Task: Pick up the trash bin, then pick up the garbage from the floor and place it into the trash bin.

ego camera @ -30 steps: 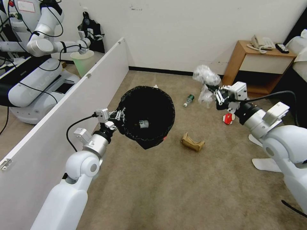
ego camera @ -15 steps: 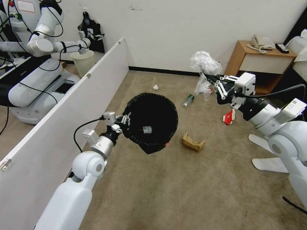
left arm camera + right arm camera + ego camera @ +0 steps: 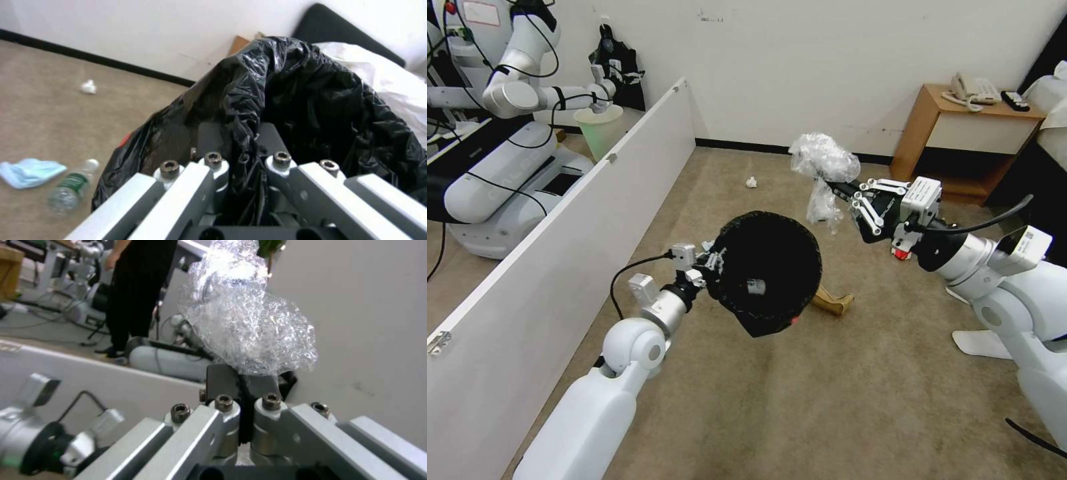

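Trash bin (image 3: 767, 267), black-lined, hangs above the carpet (image 3: 800, 393), the left gripper (image 3: 715, 257) pinching its rim; the left wrist view adds a bottle (image 3: 69, 190) and blue mask (image 3: 29, 168) lying below. Just right of it, the right gripper (image 3: 837, 190) clamps crumpled clear plastic (image 3: 822, 160) held aloft, fingers nearly closed in its wrist view.

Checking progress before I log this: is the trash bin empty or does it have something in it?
Not empty: a bottle lies inside the trash bin.

A robot lab's mock hotel room: bedside table (image 3: 960, 120); telephone (image 3: 972, 88); another robot (image 3: 500, 100) behind partition (image 3: 560, 253).
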